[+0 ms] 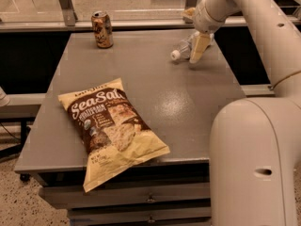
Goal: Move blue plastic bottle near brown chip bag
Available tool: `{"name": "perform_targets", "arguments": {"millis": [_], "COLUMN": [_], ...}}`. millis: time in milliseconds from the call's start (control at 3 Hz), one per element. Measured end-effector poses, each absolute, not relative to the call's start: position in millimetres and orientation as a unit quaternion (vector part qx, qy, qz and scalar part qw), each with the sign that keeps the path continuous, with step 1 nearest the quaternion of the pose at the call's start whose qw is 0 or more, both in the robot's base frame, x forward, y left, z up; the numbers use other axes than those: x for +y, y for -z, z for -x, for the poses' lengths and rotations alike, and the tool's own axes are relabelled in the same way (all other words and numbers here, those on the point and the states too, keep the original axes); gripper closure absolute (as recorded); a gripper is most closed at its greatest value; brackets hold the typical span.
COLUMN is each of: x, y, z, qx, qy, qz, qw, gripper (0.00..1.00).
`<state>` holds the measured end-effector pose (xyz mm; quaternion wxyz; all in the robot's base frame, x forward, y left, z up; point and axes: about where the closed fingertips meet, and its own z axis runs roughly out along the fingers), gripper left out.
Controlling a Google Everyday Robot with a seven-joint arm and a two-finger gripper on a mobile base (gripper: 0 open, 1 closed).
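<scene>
The blue plastic bottle (184,49) lies on its side at the far right of the grey table (188,107), white cap pointing left. My gripper (193,40) reaches down over it from the right and is open. One cream finger (199,46) stands in front of the bottle's body and hides part of it. I cannot tell whether the finger touches it. The brown chip bag (109,126) lies flat at the front left of the table, far from the bottle, with its lower corner hanging over the front edge.
A brown patterned drink can (102,29) stands upright at the table's back left. A glass partition with metal posts (66,6) runs behind the table. My white arm and base (254,159) fill the right foreground. Drawers sit under the tabletop.
</scene>
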<state>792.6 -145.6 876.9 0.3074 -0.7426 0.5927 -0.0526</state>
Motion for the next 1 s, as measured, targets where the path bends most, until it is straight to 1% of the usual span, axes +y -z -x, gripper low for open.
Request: {"name": "perform_targets", "arguments": {"millis": [333,667,1000], "x": [-148.3,-150.1,-152.9], "y": [-867.7,-858.6,-854.0], "z": [-802.2,-805.0,-805.6], "qx": [0.587,0.577,0.572], "qy": [0.072,0.082,0.086], "qz": [0.755,0.770,0.777], "qw": [0.283,0.261,0.248], "gripper": [0.00,0.20,0.41]}}
